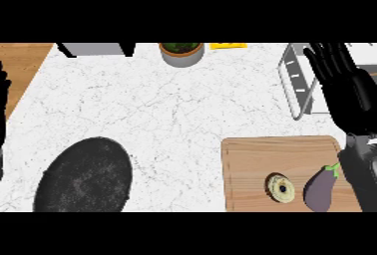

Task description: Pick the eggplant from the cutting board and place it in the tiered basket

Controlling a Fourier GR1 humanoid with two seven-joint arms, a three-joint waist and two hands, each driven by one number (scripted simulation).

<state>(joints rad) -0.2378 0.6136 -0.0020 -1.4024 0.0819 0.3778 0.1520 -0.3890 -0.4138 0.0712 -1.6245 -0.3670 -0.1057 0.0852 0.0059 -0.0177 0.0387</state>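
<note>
One eggplant (321,189) on my wooden cutting board (250,164), near its right edge: glossy purple, long axis running up the view, green stem end at the top and tilted right. Just left of it sits a pale round ring-shaped thing (280,188). A speckled black plate (85,177) lies at lower left on the white marbled counter (169,104). My right hand (335,69) is well beyond the eggplant, fingers straight, holding nothing, over the wire basket (298,82). A potted plant (181,53) stands farthest back.
</note>
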